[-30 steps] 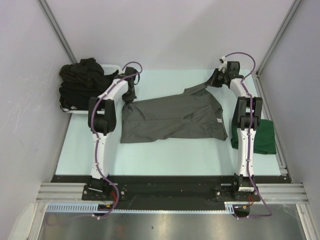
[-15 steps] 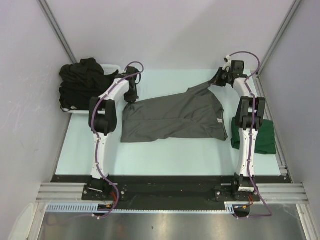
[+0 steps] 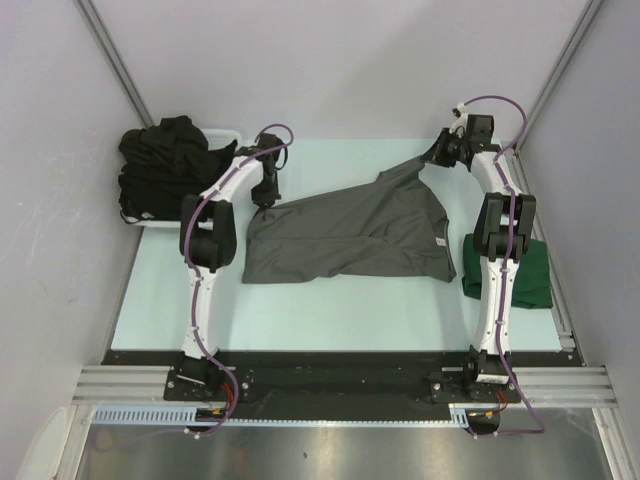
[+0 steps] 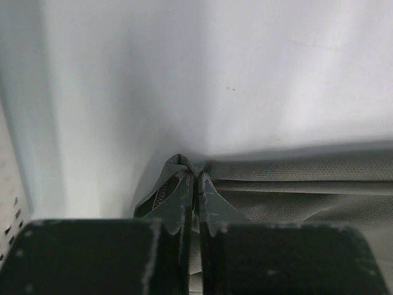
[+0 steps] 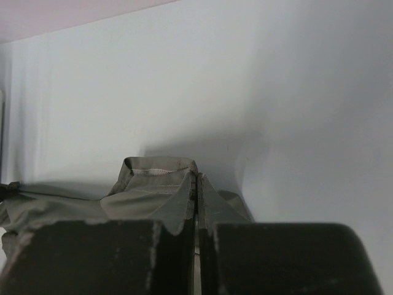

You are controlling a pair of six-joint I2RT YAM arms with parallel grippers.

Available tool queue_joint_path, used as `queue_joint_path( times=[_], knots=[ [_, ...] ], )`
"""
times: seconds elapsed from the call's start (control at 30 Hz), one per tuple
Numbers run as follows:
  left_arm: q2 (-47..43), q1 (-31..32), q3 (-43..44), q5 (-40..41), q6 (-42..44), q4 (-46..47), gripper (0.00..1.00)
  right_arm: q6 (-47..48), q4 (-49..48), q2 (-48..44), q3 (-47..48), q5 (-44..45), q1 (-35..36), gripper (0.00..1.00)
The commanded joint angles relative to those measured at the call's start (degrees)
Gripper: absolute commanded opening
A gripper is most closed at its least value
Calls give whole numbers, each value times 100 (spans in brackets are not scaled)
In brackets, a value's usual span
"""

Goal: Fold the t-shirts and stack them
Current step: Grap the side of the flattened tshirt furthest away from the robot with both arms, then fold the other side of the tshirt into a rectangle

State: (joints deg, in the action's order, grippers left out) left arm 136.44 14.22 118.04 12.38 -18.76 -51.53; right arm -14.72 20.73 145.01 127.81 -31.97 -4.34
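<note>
The charcoal grey t-shirt [image 3: 350, 235] is spread along the worktop [image 3: 300, 300], left to right. Its far corners are clamped in the left fingers [image 4: 182, 200] and right fingers [image 5: 183, 200]; the cloth extends nearward from both.

Green t-shirt [image 3: 530, 278] partly hidden behind right arm [image 3: 497, 262].

The top external camera sits high above and behind the near edge of the pale mint flat table [image 3: 330, 300], looking steeply down from well back over its whole top. Each wrist camera rides just behind its own black fingers, at the left gripper [image 4: 195, 177] and the right gripper [image 5: 196, 179], facing along them at very close range. All three views share the charcoal grey fabric t-shirt [image 3: 350, 235] (only a small edge of it in each wrist view).
</note>
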Motion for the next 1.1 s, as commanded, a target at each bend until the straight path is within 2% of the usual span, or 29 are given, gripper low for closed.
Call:
queue_joint_path(
  times=[0.0, 0.6, 1.07],
  knots=[
    [-373, 2, 316, 370, 154, -41, 1, 40, -148, -482, -28, -38, -41, 0],
    [-408, 2, 624, 335, 145, 38, 0, 39, 45, -851, -467, -99, -32, 0],
    [-873, 2, 185, 379, 426, -173, 0, 162, 519, -1492, -722, 24, 3, 0]
  ],
)
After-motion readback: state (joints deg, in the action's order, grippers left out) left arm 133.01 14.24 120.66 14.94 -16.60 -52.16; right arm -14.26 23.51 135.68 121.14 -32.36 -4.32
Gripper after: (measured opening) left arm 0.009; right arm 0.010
